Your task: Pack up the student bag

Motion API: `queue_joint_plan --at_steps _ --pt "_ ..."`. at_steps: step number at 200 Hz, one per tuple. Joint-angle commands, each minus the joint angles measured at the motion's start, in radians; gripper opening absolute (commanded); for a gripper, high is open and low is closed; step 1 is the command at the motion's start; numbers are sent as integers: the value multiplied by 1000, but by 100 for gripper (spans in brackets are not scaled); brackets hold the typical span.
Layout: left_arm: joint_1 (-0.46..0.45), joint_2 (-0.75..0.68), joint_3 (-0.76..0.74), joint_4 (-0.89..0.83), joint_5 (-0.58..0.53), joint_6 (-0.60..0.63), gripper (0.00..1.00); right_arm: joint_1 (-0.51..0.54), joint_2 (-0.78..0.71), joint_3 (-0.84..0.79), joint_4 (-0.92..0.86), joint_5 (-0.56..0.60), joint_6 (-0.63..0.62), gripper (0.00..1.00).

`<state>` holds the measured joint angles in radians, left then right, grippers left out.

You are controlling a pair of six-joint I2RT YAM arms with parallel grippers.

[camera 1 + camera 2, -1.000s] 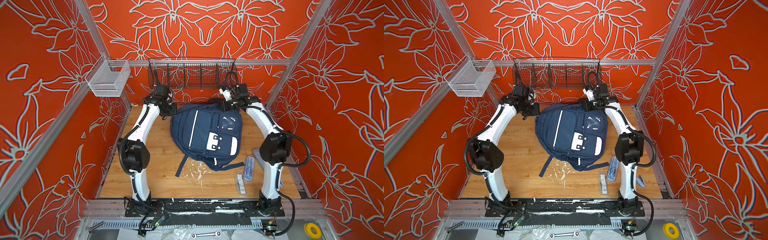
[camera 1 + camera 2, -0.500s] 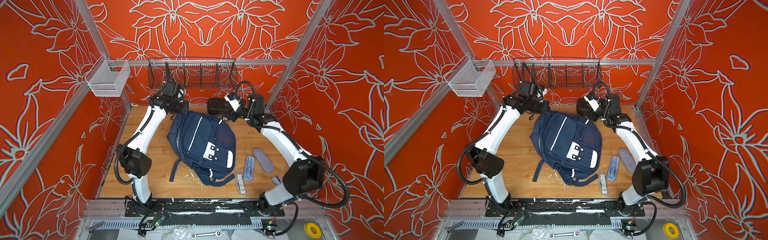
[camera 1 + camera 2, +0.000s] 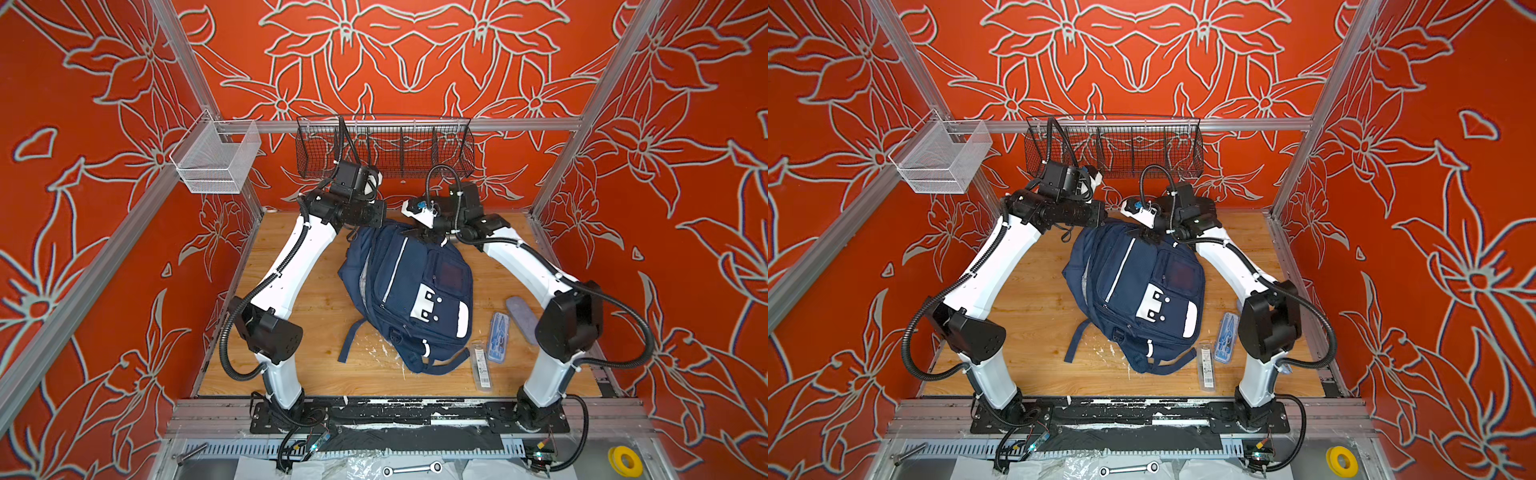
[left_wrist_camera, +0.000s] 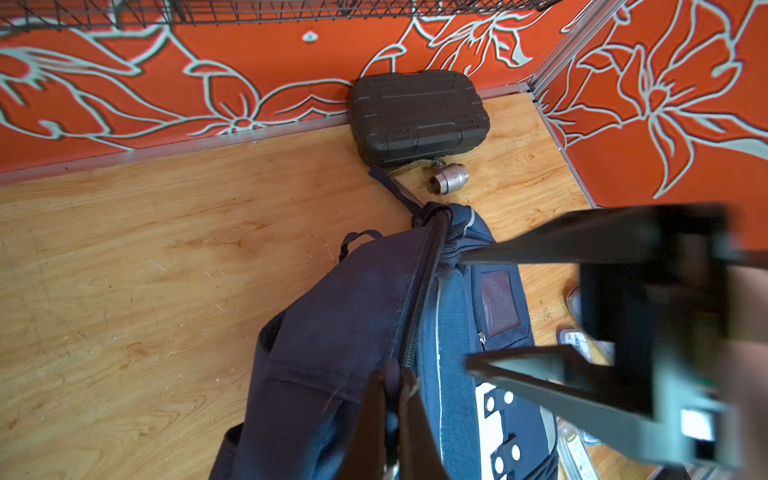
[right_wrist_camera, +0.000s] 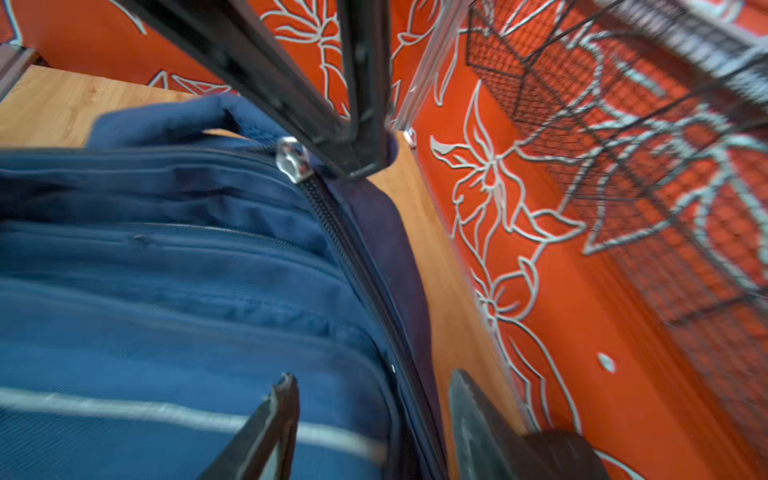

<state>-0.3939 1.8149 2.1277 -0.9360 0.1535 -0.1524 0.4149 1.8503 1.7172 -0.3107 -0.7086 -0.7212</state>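
Lying nearest the front edge, a slim clear box (image 3: 481,370), a blue instrument case (image 3: 497,332) and a grey pouch (image 3: 521,313) sit on the wooden table (image 3: 307,324) where they sat half a second ago. Just left of them in both top views, the student bag (image 3: 399,291) rests front-up, shifted a little towards the front since a second ago, its far edge held up. There the left gripper (image 4: 397,380) stays clenched on the bag's fabric beside the main zip, close to the silver zip pull (image 5: 292,160). The right gripper (image 5: 372,378) differs most: half a second ago it hung by the black case (image 4: 415,116); now it is over the bag's top, jaws released, one finger on each side of the zip line, holding nothing. Beyond, a metal fitting (image 4: 449,178) lies just beside that case at the table's far edge.
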Motion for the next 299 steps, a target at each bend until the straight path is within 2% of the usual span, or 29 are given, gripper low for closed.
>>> queue_joint_plan --at_steps 1,42,75,99,122,133,145,154,168,189,228,255,299 --pt "-14 -41 44 50 8 19 0 9 48 87 -5 -62 18 58" --pt "-19 -30 53 33 5 28 0 15 113 128 98 -63 144 52" --pt "-19 -30 57 26 6 31 0 16 105 98 205 -101 208 56" --pt "-19 -34 60 37 12 31 0 17 153 161 145 -90 203 52" --pt "-19 -31 67 38 12 33 0 24 178 203 119 -107 210 38" --pt "-19 -32 64 38 7 33 0 24 175 200 151 -99 248 25" --pt "-20 -33 58 33 -22 35 0 24 175 218 173 -67 319 7" --pt "-19 -38 48 30 -59 36 0 22 183 255 150 -28 371 0" --pt "-15 -54 19 32 -113 37 0 11 205 349 85 36 485 0" --pt "9 -94 -50 49 -166 22 0 -30 230 472 28 36 680 0" --pt "98 -230 -296 172 -148 -56 0 -124 208 450 165 -17 996 0" --pt "135 -309 -453 255 -132 -89 0 -173 205 423 237 -32 1112 0" --pt "160 -373 -611 321 -125 -127 0 -230 198 370 324 -41 1244 0"
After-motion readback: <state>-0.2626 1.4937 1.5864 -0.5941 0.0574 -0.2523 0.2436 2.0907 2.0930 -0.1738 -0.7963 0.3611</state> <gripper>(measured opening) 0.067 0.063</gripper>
